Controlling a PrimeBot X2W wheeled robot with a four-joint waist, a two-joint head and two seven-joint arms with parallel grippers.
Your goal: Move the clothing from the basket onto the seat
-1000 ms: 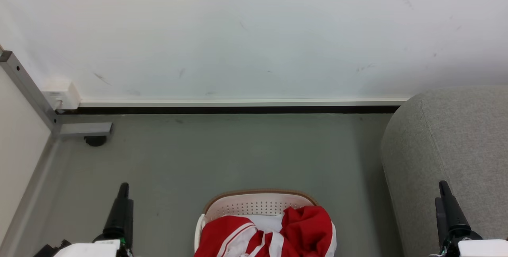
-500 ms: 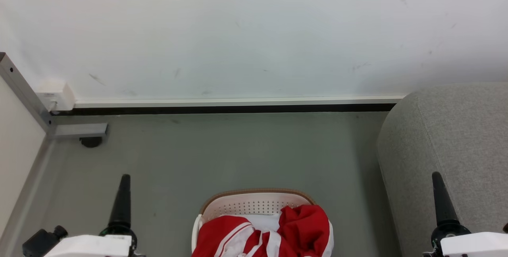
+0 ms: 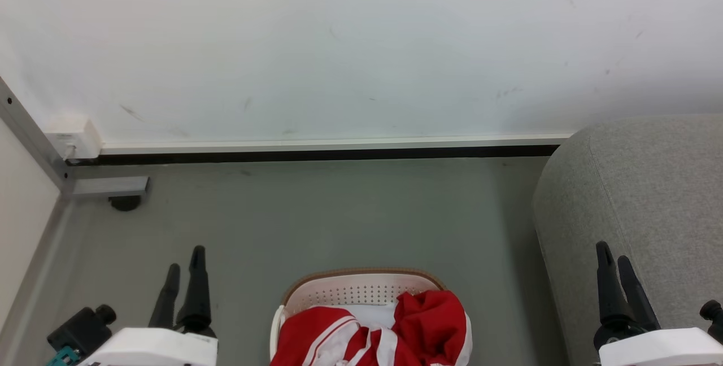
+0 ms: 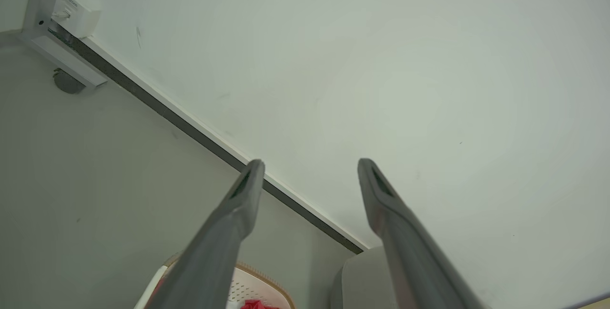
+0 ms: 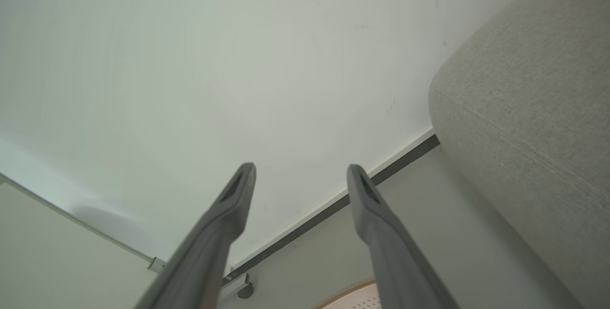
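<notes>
Clothing [image 3: 373, 335] lay heaped in the basket [image 3: 361, 291], red with white stripes, and none of it had been lifted out. The basket stood on the floor [image 3: 339, 219] at the bottom middle of the head view, between the two arms. Nothing red lay on what showed of the seat [image 3: 649, 185], whose rounded grey end rose at the right, near the basket but apart from it. By that showing the carrying had not started, and every garment in sight was left to move. The basket's near part ran off the bottom edge, so how much it held could not be told.

The left tool [image 3: 185, 257] hung over bare floor to the left of the basket, fingers spread and empty. The right tool [image 3: 613, 251] stood before the seat's flank, likewise spread with nothing between its fingers.

Against the frame a second before, each tool had rolled about its own axis: then one dark finger showed edge-on, and at this moment both stood side by side. A black fitting [image 3: 82, 326] on the left arm had come into sight. The wall socket [image 3: 73, 137] and the seat's edge had both slid slightly left, which suggested camera motion; basket and clothing had slid the same way.
</notes>
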